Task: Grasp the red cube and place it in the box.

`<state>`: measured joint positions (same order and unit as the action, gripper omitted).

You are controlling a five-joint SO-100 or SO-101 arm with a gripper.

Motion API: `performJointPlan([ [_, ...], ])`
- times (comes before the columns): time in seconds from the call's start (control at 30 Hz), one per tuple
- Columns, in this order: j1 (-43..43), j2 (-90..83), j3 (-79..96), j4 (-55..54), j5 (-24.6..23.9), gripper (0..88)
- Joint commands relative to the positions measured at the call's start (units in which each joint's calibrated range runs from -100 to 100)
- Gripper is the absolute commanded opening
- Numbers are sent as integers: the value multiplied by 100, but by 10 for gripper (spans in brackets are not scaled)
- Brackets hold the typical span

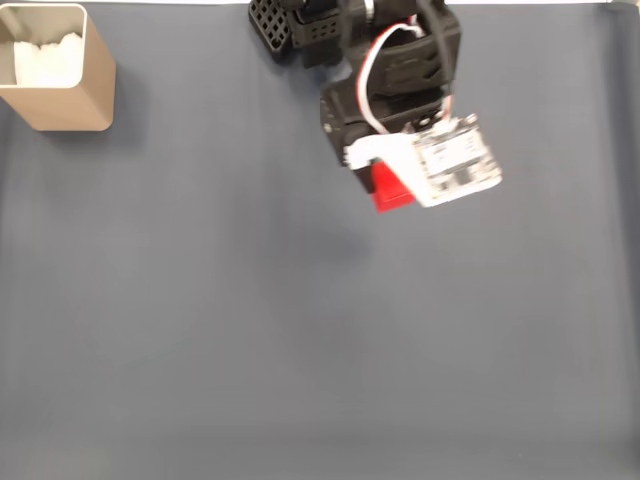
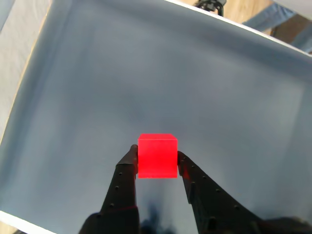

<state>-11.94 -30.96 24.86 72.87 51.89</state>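
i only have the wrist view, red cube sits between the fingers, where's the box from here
Observer: In the fixed view the box stands in the top left corner of the grey mat, far left of the hand.
Operator: anything in it
Observer: White lining material shows inside it; I see nothing else there.
Operator: what lies between hand and box
Observer: Bare grey mat in the fixed view.
Operator: how much of the cube do you see
Observer: The red cube only peeks out from under the white board on the arm's wrist.
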Motion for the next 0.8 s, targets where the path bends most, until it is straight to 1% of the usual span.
performJointPlan([
  [0.0, 520, 72, -643, 246, -73, 5],
  [0.37, 1798, 106, -908, 328, -44, 4],
  [0.77, 2863, 54, -1036, 311, -210, 0],
])
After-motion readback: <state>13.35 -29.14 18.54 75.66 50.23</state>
